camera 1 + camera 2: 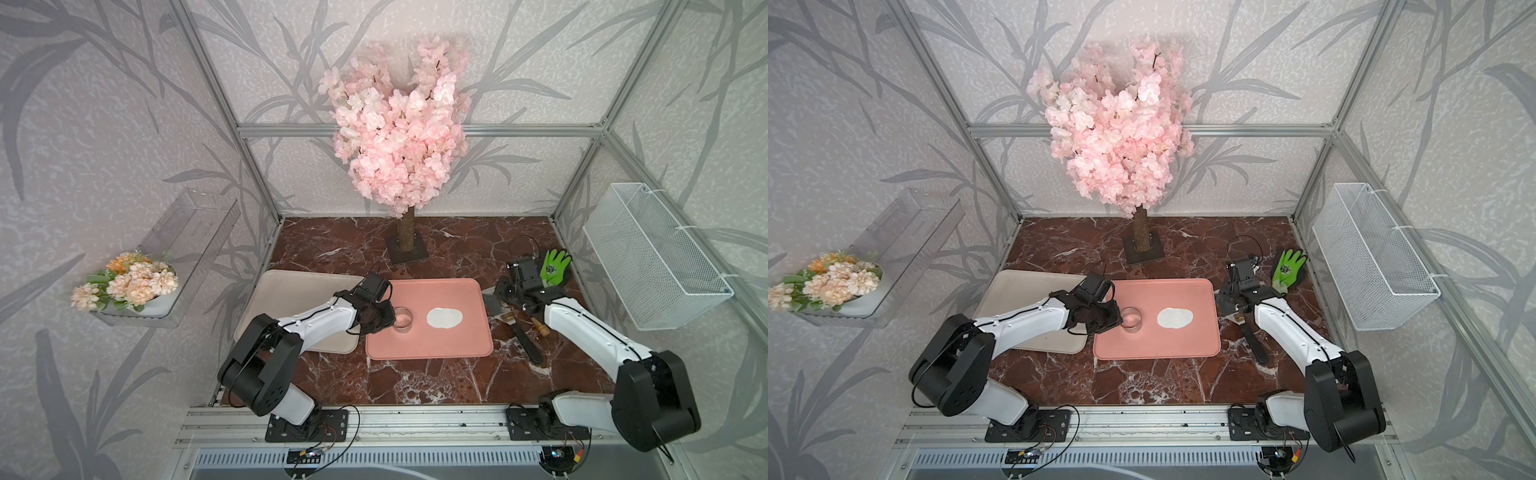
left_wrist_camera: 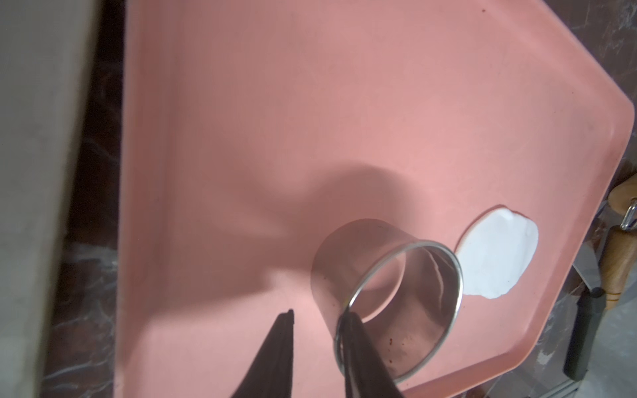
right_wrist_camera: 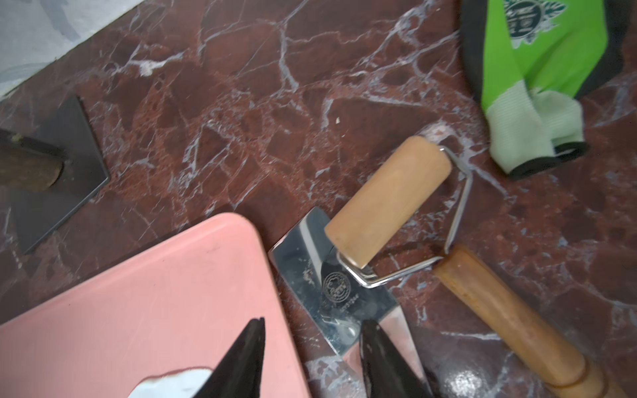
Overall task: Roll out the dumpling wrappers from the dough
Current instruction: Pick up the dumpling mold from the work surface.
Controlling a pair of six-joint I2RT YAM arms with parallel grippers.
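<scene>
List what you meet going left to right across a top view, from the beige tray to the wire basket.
beige tray → ring cutter → dough → green glove → wire basket. The pink tray is left out: it spans both cutter and dough.
</scene>
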